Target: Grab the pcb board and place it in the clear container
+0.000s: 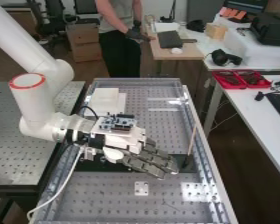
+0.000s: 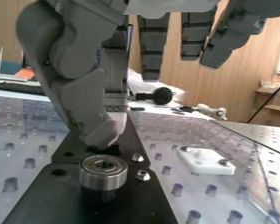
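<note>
You are holding the hand nearly closed over the bench tray, its fingers reaching straight towards the near right. In the wrist view the thumb is bending down beside the fingers, with its tip against the forefinger's, so you are probably keeping it in a pinch. You are seeing no grip on anything.

A blue board is sitting on or just above the hand's white back, away from the fingertips. You may be looking at the rig's own electronics there, so I cannot tell whether it is the pcb board, nor place the task's board with certainty.

Under the hand a black plate is lying across the tray, bearing a steel ring just beside the thumb and two small nuts next to it. A white block is lying off the plate, apparently held down by its bolts. A thin rod is standing near the fingertips, on the right.

At the far left of the tray a pale box is standing; whether it is serving as the clear container, I cannot tell. You are probably still before the grasp. You are needing to confirm the board first, then to close on its edges, sparing its parts. A low sweep is risking a knock against the ring or the rod.
</note>
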{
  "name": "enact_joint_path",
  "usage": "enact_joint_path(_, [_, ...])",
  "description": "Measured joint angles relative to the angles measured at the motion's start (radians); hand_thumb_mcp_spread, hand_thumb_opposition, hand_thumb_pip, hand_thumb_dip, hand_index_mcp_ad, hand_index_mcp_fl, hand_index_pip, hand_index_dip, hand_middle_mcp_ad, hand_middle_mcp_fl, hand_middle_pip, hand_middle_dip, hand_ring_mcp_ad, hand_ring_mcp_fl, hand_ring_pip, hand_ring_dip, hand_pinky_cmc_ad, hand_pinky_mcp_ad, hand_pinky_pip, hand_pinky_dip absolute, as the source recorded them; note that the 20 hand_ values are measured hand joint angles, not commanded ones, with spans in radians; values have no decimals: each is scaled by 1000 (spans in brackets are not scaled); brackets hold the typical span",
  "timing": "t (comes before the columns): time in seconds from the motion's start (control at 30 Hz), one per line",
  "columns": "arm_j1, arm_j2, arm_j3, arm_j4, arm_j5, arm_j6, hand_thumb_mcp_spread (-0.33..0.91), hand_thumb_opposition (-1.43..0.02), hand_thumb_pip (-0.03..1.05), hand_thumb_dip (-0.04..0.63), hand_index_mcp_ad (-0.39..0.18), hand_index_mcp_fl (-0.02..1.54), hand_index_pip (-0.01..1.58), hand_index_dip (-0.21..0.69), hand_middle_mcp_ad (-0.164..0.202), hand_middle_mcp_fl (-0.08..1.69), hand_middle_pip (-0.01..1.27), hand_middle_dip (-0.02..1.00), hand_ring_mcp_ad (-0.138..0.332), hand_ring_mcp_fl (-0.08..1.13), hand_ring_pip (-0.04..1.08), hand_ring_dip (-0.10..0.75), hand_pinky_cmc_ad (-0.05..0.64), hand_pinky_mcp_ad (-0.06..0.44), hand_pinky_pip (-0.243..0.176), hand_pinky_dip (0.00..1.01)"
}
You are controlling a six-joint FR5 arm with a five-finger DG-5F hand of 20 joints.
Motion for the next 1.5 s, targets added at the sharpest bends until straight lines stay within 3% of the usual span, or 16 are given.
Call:
enact_joint_path(0.23, [-3,3,10,-9,-2,7,506,-923,660,220,-117,478,1503,63,59,218,138,157,194,63,70,-3,328,138,-59,253])
enact_joint_path(0.37, [-6,20,18,-25,0,15,520,-922,595,220,-117,515,1504,63,56,220,138,157,195,59,70,-3,342,141,-59,253])
enact_joint_path(0.77, [6,165,15,-74,4,37,520,-922,595,220,-115,515,1503,63,61,216,138,157,192,75,68,-3,340,136,-58,251])
enact_joint_path(1.1, [99,311,-19,-70,-19,92,520,-922,595,220,-115,515,1506,65,63,230,134,157,192,75,70,-3,340,138,-51,237])
enact_joint_path(1.5, [206,337,-35,-18,-88,208,520,-922,595,220,-115,513,1508,72,66,253,138,157,195,75,70,-3,344,138,-44,225])
